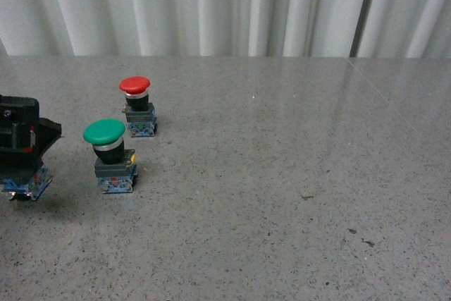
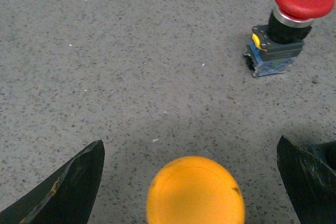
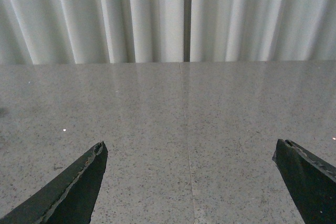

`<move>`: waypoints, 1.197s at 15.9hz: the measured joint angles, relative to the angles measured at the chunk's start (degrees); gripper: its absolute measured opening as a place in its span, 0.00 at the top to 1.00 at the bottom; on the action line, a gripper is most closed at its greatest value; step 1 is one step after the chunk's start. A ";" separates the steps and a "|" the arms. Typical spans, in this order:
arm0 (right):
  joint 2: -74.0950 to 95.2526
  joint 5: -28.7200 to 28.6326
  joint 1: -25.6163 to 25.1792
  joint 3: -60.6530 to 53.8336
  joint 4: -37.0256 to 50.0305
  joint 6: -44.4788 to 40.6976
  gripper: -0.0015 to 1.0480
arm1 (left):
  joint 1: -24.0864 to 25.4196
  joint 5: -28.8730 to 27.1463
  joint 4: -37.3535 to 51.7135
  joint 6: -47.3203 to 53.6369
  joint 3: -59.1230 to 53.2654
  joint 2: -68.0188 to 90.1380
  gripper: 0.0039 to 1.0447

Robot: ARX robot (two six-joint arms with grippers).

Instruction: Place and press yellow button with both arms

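Yellow button, glossy orange-yellow domed cap, sits between wide-spread left fingers untouched; right fingers gape empty.

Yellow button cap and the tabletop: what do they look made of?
The yellow button cap looks like smooth moulded plastic, semi-gloss: even colour, soft sheen, though blurred here. The tabletop looks like polished speckled stone or a stone-look composite: grey with fine flecks and faint reflections.
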 joint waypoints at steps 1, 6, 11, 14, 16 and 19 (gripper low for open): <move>0.00 0.02 0.00 0.00 0.00 0.00 0.06 | -0.33 0.04 0.07 0.11 -0.11 0.17 0.06; 0.00 0.02 0.00 0.00 0.00 0.02 0.06 | -0.28 -1.20 -0.44 1.53 -1.44 -0.77 0.25; 0.00 0.00 0.00 0.00 0.00 0.02 0.06 | -2.71 -2.58 -7.89 1.88 0.74 -8.74 0.66; 0.00 0.00 0.00 0.00 0.00 0.02 0.06 | -7.08 -3.78 -9.73 1.88 6.73 -11.93 0.66; 0.00 0.00 0.00 0.00 0.00 0.00 0.06 | -15.89 -7.63 -9.94 0.07 18.12 -8.46 0.66; 0.00 0.02 0.00 0.00 0.00 0.02 0.06 | -25.40 -10.84 -10.51 -6.51 26.49 5.77 0.66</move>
